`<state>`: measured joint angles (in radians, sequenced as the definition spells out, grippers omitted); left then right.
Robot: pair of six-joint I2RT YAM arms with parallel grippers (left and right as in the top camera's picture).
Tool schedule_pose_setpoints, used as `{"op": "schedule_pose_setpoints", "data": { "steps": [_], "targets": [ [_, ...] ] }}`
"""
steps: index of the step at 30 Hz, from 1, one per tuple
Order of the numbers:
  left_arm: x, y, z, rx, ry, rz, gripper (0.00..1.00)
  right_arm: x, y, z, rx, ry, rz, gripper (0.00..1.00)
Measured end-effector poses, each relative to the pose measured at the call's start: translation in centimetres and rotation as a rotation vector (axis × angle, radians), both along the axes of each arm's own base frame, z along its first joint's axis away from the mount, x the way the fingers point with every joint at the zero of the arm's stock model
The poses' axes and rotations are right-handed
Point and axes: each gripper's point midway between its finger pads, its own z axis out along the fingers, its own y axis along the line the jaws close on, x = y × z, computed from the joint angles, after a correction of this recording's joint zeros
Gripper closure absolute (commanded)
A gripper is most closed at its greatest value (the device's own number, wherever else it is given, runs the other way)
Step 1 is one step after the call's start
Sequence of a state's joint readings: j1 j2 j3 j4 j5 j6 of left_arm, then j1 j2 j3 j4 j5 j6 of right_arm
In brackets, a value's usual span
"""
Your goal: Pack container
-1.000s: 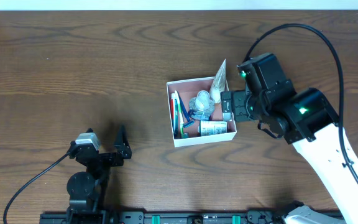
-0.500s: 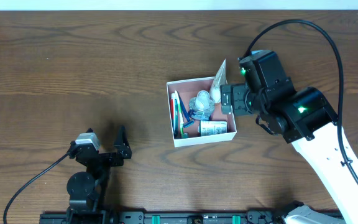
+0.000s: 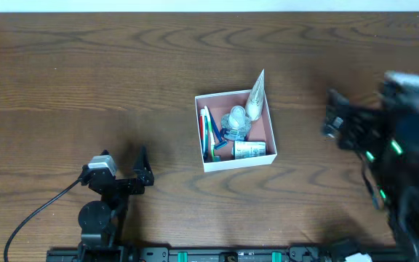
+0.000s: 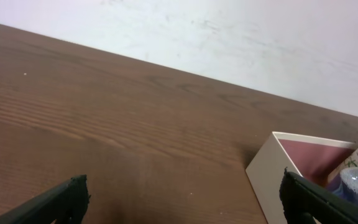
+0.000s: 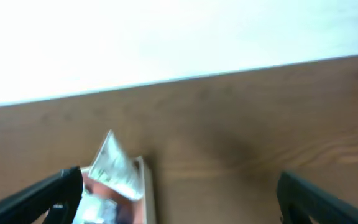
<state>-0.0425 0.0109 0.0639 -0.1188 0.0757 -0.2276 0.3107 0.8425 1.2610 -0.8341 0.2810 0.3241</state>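
Note:
The container (image 3: 240, 161) is a square white box with a pinkish inside, at the table's middle. It holds a white tube (image 3: 255, 98) leaning over the far right corner, a clear bottle (image 3: 236, 121), toothbrushes (image 3: 209, 135) and a small white tube (image 3: 249, 149). My right gripper (image 3: 332, 115) is blurred, to the right of the box, open and empty. The right wrist view shows its open jaws (image 5: 179, 186), the box rim (image 5: 146, 186) and the tube (image 5: 117, 165). My left gripper (image 3: 144, 169) is open and empty, left of the box; its wrist view (image 4: 182, 193) shows the box wall (image 4: 272, 168).
Brown wooden table (image 3: 86, 73) all around. A white wall (image 4: 229, 31) runs behind the table's far edge. The arm bases and a black rail (image 3: 195, 255) run along the front edge.
My right arm has pulled away fast from the box's right wall toward the right, and is now blurred. The box, its contents and my left arm have not moved.

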Motion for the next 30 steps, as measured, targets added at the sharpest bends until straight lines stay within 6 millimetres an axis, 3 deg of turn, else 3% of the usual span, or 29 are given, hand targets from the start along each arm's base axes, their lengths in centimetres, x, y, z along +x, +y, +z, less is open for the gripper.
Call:
{"op": "schedule_pose_setpoints", "data": {
  "steps": [3,5,11,20,30],
  "targets": [
    [0.0,0.0,0.0,0.000,-0.001,0.000,0.02,-1.3,-1.7,-0.4,0.008,-0.111,-0.026,0.01],
    [0.0,0.0,0.0,0.000,-0.002,0.000,0.02,-1.6,-2.3,-2.1,0.007,-0.147,-0.034,0.01],
    [0.0,0.0,0.0,0.000,-0.002,0.001,0.02,-1.3,-2.4,-9.1,0.020,-0.208,-0.002,0.01],
    [0.0,0.0,0.0,0.000,-0.002,0.001,0.02,-1.7,-2.2,-17.2,0.030,-0.240,0.023,0.01],
    [0.0,0.0,0.0,0.000,-0.002,0.001,0.02,-1.7,-1.7,-20.7,0.042,-0.253,0.058,0.01]
  ]
}}
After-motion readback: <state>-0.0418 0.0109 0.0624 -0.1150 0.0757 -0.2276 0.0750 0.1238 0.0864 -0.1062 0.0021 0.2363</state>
